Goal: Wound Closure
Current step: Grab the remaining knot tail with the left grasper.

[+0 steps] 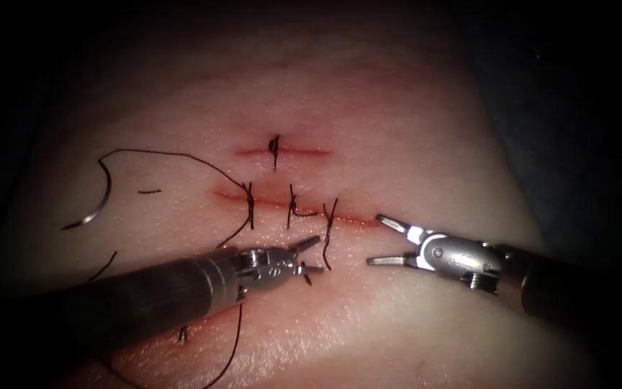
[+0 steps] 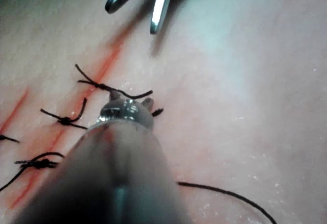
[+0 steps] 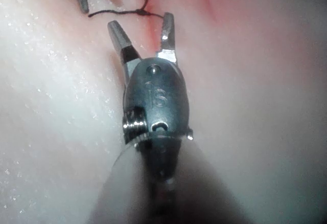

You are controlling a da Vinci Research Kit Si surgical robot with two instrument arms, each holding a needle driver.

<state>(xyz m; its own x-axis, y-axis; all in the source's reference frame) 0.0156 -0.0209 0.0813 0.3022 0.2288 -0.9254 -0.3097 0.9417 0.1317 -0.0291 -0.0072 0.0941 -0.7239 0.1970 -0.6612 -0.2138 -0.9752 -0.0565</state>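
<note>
Endoscope view: needle [image 1: 97,204] lies loose, well left of both spread, empty pincers.

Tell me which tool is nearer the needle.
Left. The needle lies free on the tissue, far left of the cut; the left tool, open, is closer than the open right tool.

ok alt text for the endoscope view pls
Two tools hover with jaws open and empty over the tissue: the left tool just below the stitched cut, the right tool at the cut's right end. The needle lies free on the tissue far left, its thread running to the stitches.
</note>
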